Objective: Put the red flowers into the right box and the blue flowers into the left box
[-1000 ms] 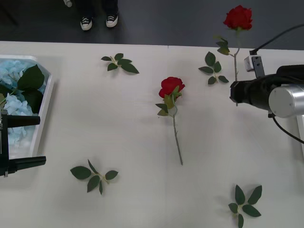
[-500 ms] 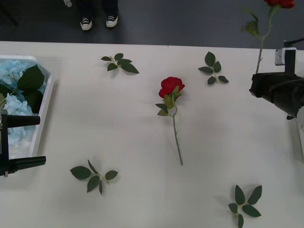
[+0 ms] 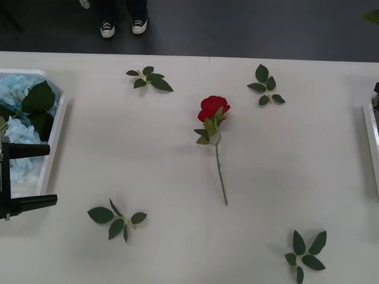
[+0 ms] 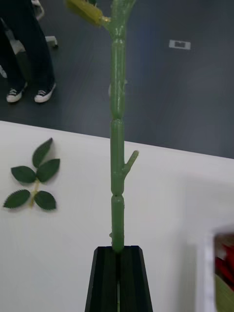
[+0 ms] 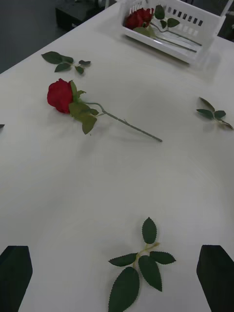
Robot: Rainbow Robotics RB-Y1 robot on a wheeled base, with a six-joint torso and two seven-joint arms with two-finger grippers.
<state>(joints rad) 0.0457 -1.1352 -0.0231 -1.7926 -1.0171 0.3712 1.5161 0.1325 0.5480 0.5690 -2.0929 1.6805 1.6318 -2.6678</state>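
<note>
In the front view, 1 red rose (image 3: 214, 108) is seen lying on the white worktop (image 3: 148, 165) at centre, its stem pointing toward 6 o'clock. The left box (image 3: 52, 139) is found at 9 o'clock, with the blue flowers (image 3: 16, 133) lying inside it, and the left tool (image 3: 28, 176) is held over that box's near end with its 2 black fingers spread. A thin white rim of the right box (image 3: 372, 139) is seen at 3 o'clock. 4 loose leaf sprigs (image 3: 116, 219) are scattered around the rose. In the right wrist view, the right tool (image 4: 118, 278) is shown pressed together on a green rose stem (image 4: 117, 161), which is held upright above the worktop edge; red petals are glimpsed in a white box corner (image 4: 207, 273) nearby. In the left wrist view, the spread fingertips (image 5: 14, 270) are seen above the worktop, the lone rose (image 5: 61, 96) lies well beyond them, and the right box (image 5: 170, 29) with red roses (image 5: 139, 17) in it is seen farther off.
</note>
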